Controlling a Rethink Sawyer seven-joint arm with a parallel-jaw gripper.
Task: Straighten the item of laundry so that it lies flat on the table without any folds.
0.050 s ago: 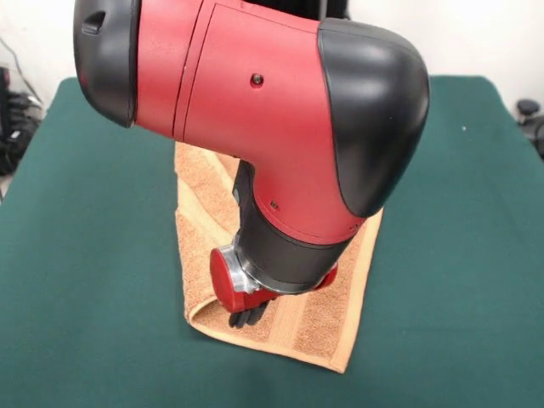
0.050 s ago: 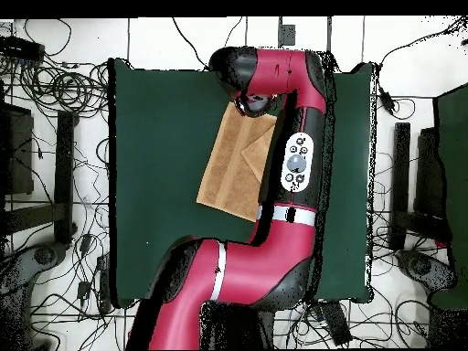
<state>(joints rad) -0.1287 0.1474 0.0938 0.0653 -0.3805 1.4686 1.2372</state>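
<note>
The item of laundry, a golden-tan towel with paler bands, lies in the middle of the green table. Its near-left edge curls up in a rounded fold. From above, the towel shows a diagonal crease where a flap lies folded over on the side toward the arm. My gripper points down at the towel's near-left part, right at the cloth. The red and black wrist hides much of the towel's middle. In the overhead view the wrist covers the gripper at the towel's far corner.
The table extends well beyond the towel on every side. Cables and stands crowd the floor around it. A second green surface shows at the right edge of the overhead view.
</note>
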